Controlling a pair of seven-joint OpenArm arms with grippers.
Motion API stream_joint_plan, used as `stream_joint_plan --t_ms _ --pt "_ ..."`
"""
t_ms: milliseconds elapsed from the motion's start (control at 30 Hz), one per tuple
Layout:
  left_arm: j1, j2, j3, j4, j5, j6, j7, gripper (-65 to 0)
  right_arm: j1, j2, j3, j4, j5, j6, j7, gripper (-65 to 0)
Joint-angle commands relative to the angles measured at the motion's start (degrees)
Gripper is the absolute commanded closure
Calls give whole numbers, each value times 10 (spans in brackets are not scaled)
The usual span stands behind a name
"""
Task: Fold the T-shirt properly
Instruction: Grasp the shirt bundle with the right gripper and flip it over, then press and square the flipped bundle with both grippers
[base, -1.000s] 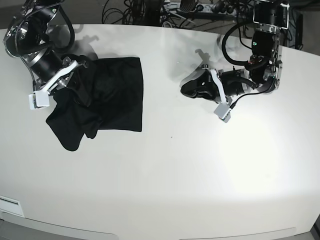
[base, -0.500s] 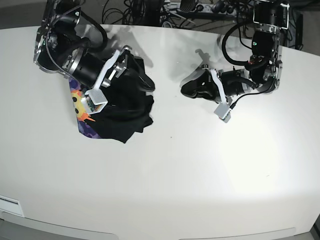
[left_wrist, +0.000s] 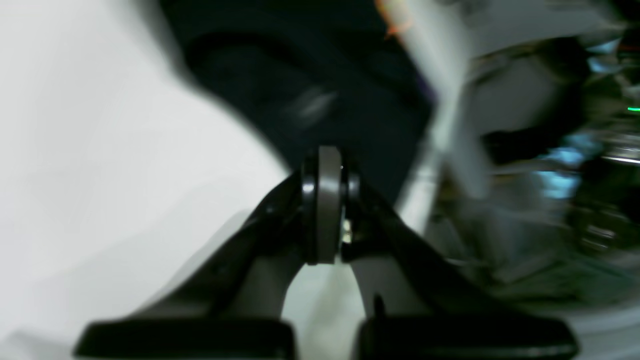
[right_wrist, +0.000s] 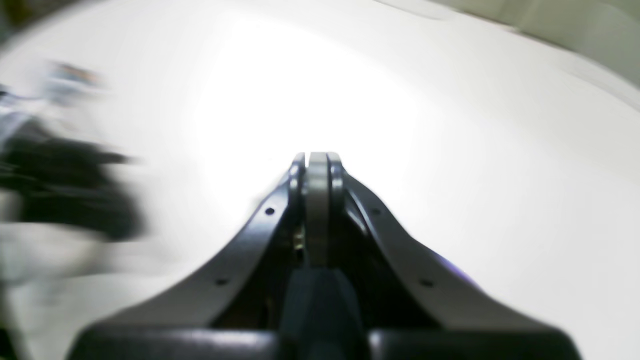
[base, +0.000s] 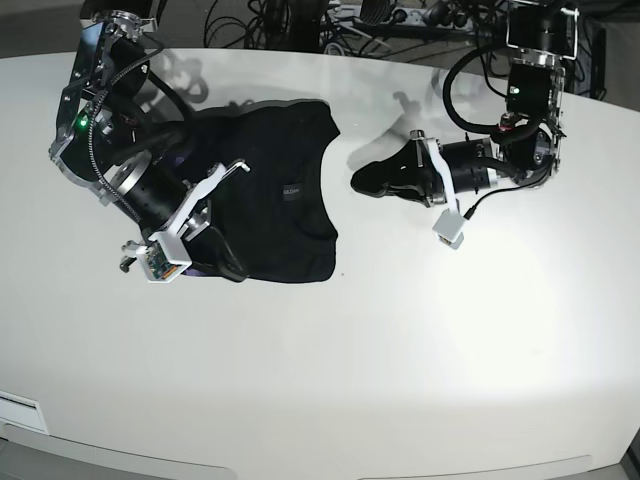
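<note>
The black T-shirt (base: 285, 160) hangs spread over the white table (base: 400, 350), plain side up, with a small label near its middle. My right gripper (base: 225, 268) holds the shirt's lower left edge, high over the table. In the right wrist view this gripper (right_wrist: 317, 161) is shut, pads together; dark cloth shows in the gap behind them and a purple bit of T-shirt (right_wrist: 452, 267) peeks from under one finger. My left gripper (base: 362, 183) is shut and empty, just right of the shirt and apart from it. Past the left gripper (left_wrist: 325, 155) the T-shirt (left_wrist: 320, 85) is a blur.
Cables and equipment (base: 330, 20) crowd the table's far edge. The right arm's body (base: 120, 150) stands over the shirt's left side. The left arm's base (base: 530, 100) is at the back right. Bare table stretches across the front.
The bunched shirt has been spread out flatter and wider to the right. The right arm swung sideways and now holds the shirt's lower left edge. The left gripper shifted slightly toward the shirt.
</note>
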Motion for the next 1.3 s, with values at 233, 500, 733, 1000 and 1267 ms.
stream_joint_plan --t_ms 233,500,733,1000,1267 --pt "-61 54 59 22 -35 -6 32 0 79 75 -5 -176 -16 8 55 0" --pt "-94 102 232 21 173 -6 -8 0 195 133 -13 -374 -15 35 63 0" --pt "-94 92 295 13 329 -6 -62 0 188 157 -15 -445 70 58 42 0" --pt "-95 30 295 -18 423 -6 -133 0 104 158 -14 -413 141 58 20 0" --pt "-124 -36 295 -35 517 -6 -243 0 -27 158 -3 -253 158 58 2 0"
